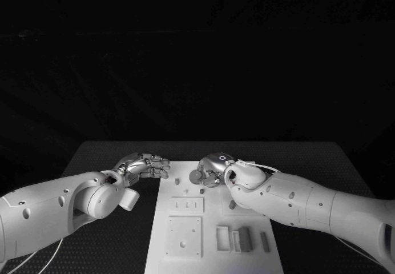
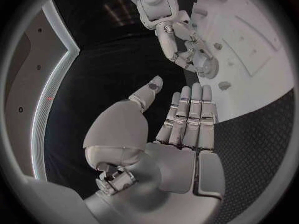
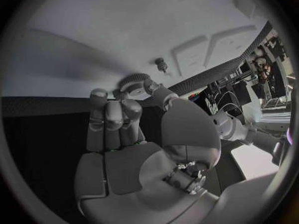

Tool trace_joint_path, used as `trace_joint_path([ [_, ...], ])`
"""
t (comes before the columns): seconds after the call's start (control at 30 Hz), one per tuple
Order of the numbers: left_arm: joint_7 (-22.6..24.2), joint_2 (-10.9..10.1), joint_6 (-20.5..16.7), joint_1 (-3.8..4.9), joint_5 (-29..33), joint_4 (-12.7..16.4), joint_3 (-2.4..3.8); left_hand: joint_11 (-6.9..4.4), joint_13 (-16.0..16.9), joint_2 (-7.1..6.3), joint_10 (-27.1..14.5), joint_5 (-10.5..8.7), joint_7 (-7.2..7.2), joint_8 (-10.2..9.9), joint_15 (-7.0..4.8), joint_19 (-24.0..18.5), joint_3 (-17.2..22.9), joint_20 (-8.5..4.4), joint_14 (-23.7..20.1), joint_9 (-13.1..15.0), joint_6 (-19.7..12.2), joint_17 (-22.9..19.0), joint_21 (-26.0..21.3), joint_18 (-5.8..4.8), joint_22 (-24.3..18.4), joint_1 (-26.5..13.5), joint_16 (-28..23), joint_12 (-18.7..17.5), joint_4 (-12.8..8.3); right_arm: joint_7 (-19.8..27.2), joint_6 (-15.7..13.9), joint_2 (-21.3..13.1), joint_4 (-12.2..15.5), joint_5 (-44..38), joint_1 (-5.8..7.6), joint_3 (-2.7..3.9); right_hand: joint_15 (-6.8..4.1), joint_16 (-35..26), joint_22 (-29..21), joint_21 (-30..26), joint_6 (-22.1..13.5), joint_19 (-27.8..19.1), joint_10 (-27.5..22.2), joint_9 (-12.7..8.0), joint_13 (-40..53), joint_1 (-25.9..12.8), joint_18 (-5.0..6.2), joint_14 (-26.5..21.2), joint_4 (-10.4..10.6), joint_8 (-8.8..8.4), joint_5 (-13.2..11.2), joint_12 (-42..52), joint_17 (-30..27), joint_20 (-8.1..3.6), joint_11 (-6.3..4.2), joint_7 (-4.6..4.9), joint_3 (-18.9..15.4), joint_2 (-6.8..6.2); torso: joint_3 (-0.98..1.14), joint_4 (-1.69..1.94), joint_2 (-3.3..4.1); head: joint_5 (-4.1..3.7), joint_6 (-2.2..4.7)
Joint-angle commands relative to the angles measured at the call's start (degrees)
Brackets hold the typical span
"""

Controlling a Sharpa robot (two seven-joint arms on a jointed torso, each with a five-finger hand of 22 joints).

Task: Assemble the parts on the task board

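Observation:
The white task board point(image 1: 185, 254) lies in the middle of the table. My right hand point(image 1: 212, 170) hovers over its far end and pinches a round, ridged grey part point(image 3: 134, 80) at its fingertips; the same part point(image 2: 206, 66) shows under that hand in the left wrist view. A small peg point(image 3: 161, 63) stands on the board just nearer than it. My left hand point(image 1: 144, 166) is at the board's far left edge, fingers straight, thumb apart, nothing in it point(image 2: 187, 114). Two small pieces point(image 1: 177, 182) point(image 1: 203, 191) sit on the board near the hands.
Square plates with recesses point(image 1: 184, 235) and several upright grey blocks point(image 1: 234, 238) occupy the board's near half. The black table point(image 1: 107, 154) extends on both sides of the board.

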Motion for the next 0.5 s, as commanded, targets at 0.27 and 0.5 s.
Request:
trace_joint_path([
  [0.27, 0.6, -0.2, 0.6, 0.07, -0.2, -0.3, 0.05, 0.07, 0.1, -0.01, 0.2, 0.24, 1.17, -0.3, 0.16, 0.0, -0.3, -0.31, 0.2, 0.0, -0.3, 0.1, -0.2, -0.39, -0.1, -0.5, -0.2, -0.3, 0.0, 4.4, -6.0, -2.0, 1.5, 6.0, -0.02, 0.02, -0.07, -0.1, 0.9, -0.2, -0.2, -0.3, -0.4, -0.2, -0.1, 0.2, 1.50, -0.4, -0.3, -0.02, -0.2, 0.4, -0.1, -0.35, -0.15, 0.14, -0.3, -0.25, 0.13, -0.14, 0.01, 0.03, 0.49],
  [0.5, 0.5, -0.6, 0.7, 0.07, -0.4, -1.0, 0.05, 0.08, 0.1, -0.09, 0.1, 0.24, 1.16, -0.3, 0.17, 0.0, -0.3, -0.31, 0.1, 0.0, -0.3, 0.1, -0.3, -0.39, -0.1, -0.5, -0.3, -0.4, -0.1, 9.0, -5.2, -5.4, 4.3, 14.0, 0.44, 1.05, -0.13, -0.5, 0.9, -0.4, -2.0, -0.7, -0.9, -0.6, -0.3, -2.5, 1.50, -1.5, 0.6, -0.83, -0.4, 0.3, -0.9, -0.21, -0.21, 0.07, -2.9, -2.80, 0.22, -0.38, -0.10, -0.04, 1.01],
])
